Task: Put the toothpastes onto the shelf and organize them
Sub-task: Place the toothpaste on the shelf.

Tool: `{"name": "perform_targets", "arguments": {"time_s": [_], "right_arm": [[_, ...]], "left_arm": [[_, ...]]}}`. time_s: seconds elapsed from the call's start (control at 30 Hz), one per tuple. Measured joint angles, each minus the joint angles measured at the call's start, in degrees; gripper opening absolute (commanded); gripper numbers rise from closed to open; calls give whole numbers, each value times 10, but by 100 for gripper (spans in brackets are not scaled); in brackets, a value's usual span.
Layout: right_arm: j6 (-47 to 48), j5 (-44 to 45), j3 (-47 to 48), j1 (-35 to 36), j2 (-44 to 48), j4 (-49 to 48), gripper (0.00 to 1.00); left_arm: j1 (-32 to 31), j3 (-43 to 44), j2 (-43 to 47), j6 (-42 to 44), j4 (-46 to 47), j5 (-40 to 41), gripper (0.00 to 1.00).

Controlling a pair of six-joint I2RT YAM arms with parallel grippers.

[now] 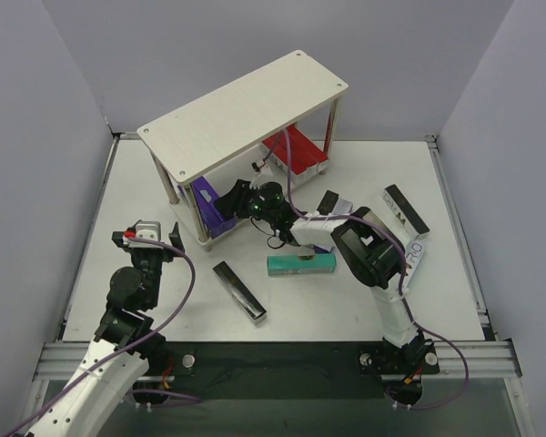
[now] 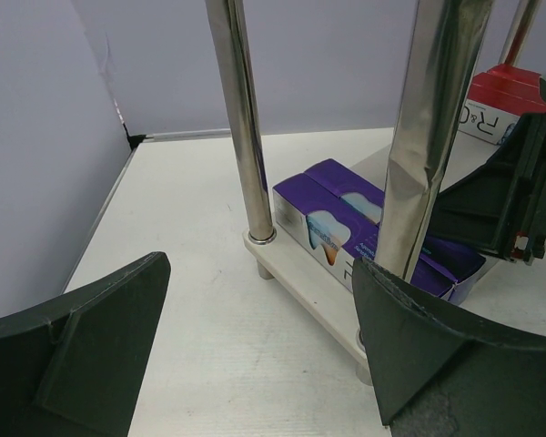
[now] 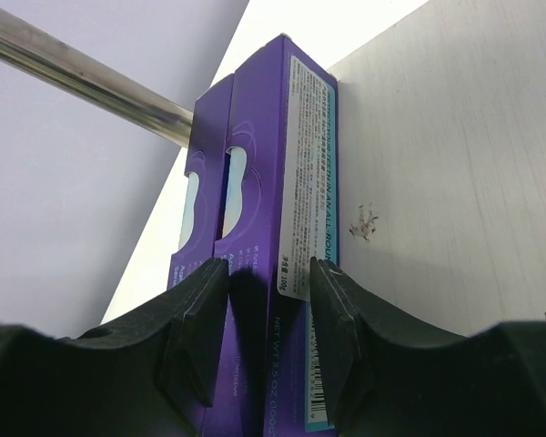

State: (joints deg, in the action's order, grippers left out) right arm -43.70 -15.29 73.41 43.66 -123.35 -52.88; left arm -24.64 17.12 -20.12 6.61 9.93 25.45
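**Grip on purple box [image 3: 282,182], bottom tier of shelf [image 1: 246,109]**

Right pincer [image 3: 268,328] is reaching in under the top board, and the wrist view tells the story. Its two fingers [image 3: 332,319] are pressed against the long sides of the purple box, with only a narrow gap between them. That is a firm hold. The box stands on its thin edge on the lower board [image 3: 437,164], touching a second purple box [image 3: 209,155] that stands alongside it. A shiny metal leg [image 3: 73,77] crosses just behind the pair.

From above, the two purple ones sit at the left end of the bottom tier. Red boxes [image 1: 296,150] sit at the far right end of the same board.

Over to the left pincer [image 2: 259,269]: its jaws are spread wide with nothing between them. It hovers above the table [image 1: 346,309], near the shelf's front left corner but not touching it.

Out on the table, a teal box [image 1: 300,264] lies flat beneath the right arm. A black box [image 1: 239,291] lies at a slant nearer the front edge. A second black box [image 1: 406,209] lies off to the right, well apart from the shelf.
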Motion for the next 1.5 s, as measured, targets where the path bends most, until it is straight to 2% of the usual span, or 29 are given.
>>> {"name": "perform_targets", "arguments": {"time_s": [0.17, 0.5, 0.77, 1.0, 1.2, 1.37, 1.5], "right_arm": [[0, 0, 0, 0, 0, 0, 41], [4, 11, -23, 2, 12, 5, 66], [13, 34, -98, -15, 113, 27, 78], [39, 64, -196, -52, 288, 72, 77], [96, 118, -239, -73, 415, 205, 73], [149, 118, -237, -57, 425, 280, 73], [185, 115, -213, -19, 373, 305, 73]], "left_arm": [[0, 0, -2, 0, 0, -2, 93], [0, 0, -2, 0, 0, -3, 93], [0, 0, -3, 0, 0, -5, 93], [0, 0, -2, -1, 0, -12, 93], [0, 0, -1, -2, -1, -18, 93], [0, 0, 0, -2, -1, -18, 93], [0, 0, 1, -2, -1, -17, 93]]}}
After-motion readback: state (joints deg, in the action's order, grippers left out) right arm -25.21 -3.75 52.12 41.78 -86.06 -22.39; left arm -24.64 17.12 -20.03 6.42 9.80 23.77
